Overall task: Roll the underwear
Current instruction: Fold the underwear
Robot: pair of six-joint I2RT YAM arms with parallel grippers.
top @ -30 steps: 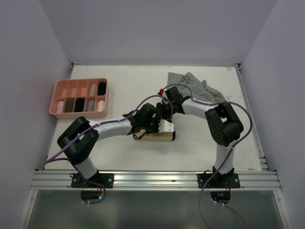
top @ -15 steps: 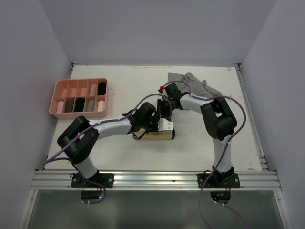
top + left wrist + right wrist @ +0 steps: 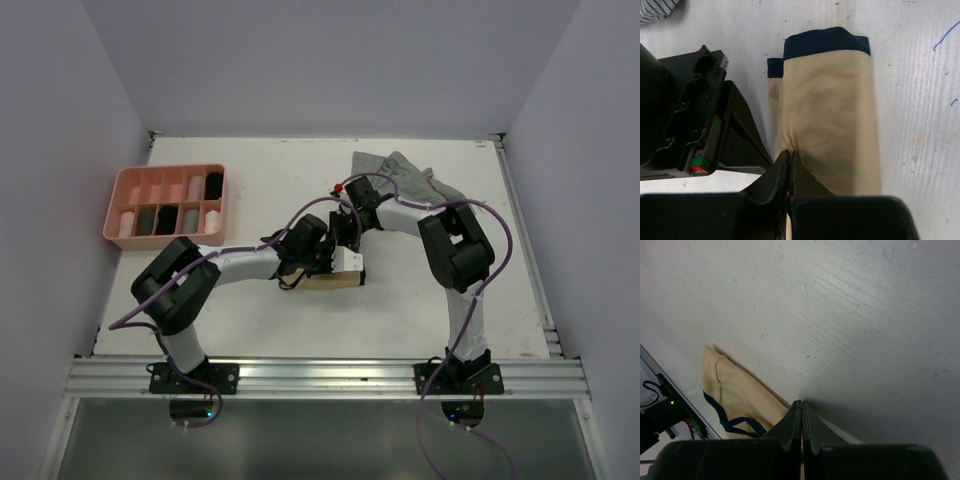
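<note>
Underwear in the left gripper (beige, dark-trimmed)

Lab test cell: white table, plain walls, aluminium rail.

In the left wrist view, the beige soft fabric underwear is plain sandy tan, edged by a dark navy band at its twelve o'clock end. The flat white table carries thin blue pen strokes at two o'clock in that view. From above, the pink rectangular plastic tray at ten o'clock holds fabric rolls in white, pale grey, dark grey and black. The crumpled grey fabric heap at one o'clock has fine darker stripes. The left arm and right arm are white with black joints and purple cables.
</note>
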